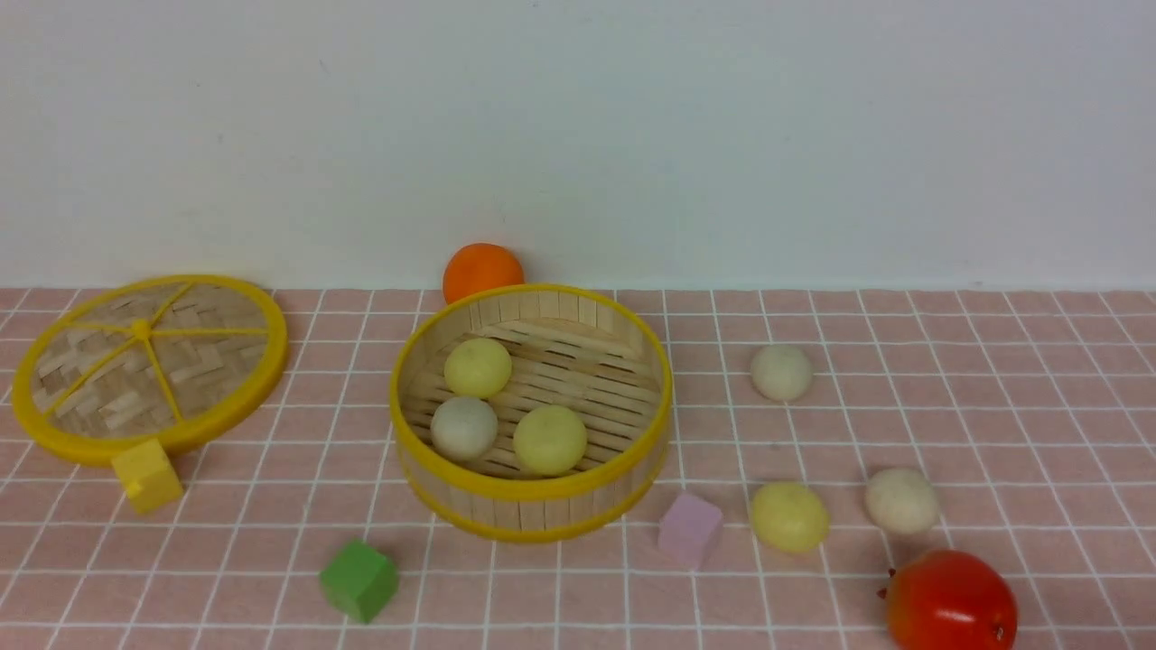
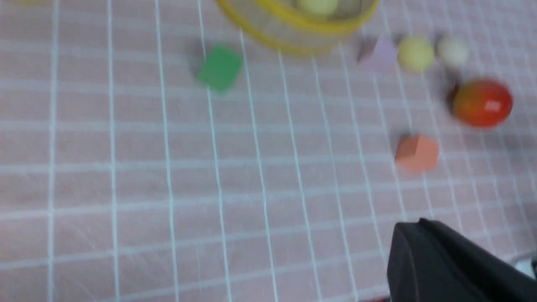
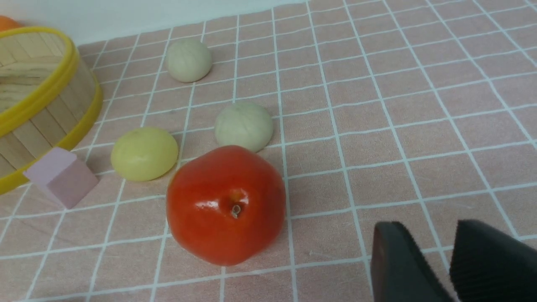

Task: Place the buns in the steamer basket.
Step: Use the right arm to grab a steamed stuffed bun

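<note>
Resting in the steamer basket [image 1: 531, 492] are three buns [image 1: 550, 440]; three lie outside.

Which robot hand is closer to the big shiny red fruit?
Right. The right gripper hangs close beside the big glossy red round fruit; the left gripper is farther back, seeing it small across the checked cloth.

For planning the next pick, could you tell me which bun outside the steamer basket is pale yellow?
The pale yellow bun beside the lilac cube; the other two outside are off-white.
</note>
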